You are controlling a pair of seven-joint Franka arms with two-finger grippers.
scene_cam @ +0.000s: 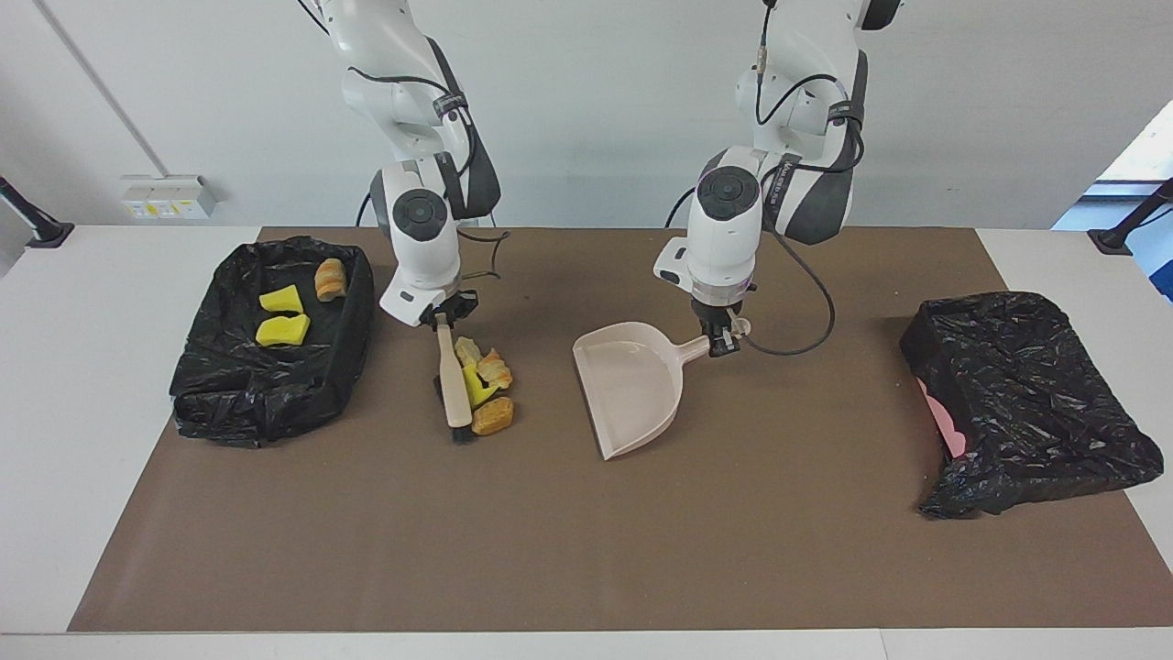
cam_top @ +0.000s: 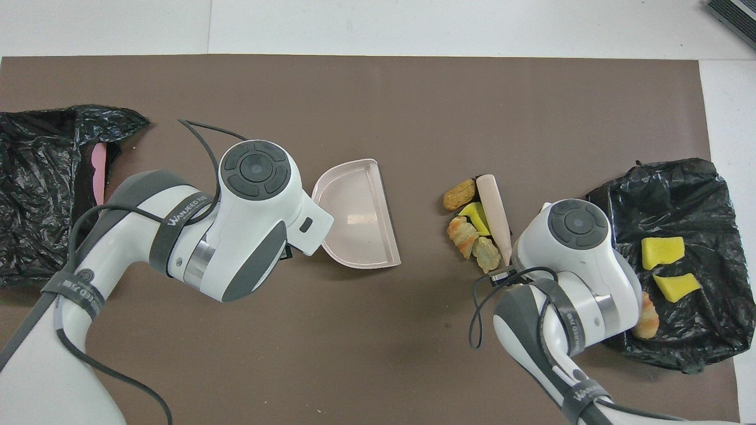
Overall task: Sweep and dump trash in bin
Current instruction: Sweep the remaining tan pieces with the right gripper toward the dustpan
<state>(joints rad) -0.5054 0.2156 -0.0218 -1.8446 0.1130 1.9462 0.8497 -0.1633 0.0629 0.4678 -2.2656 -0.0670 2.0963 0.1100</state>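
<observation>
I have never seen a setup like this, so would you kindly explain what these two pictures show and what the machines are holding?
These are two robot arms at a table with a brown mat. One picture faces them from across the table; the other looks down from above their own end.

The right gripper is shut on a brush, which rests against a small pile of trash: yellow sponge and bread-like chunks. The left gripper is shut on the handle of a dustpan, whose mouth faces the pile.

A black-lined bin at the right arm's end already holds scraps. Another black-lined bin sits at the left arm's end.
</observation>
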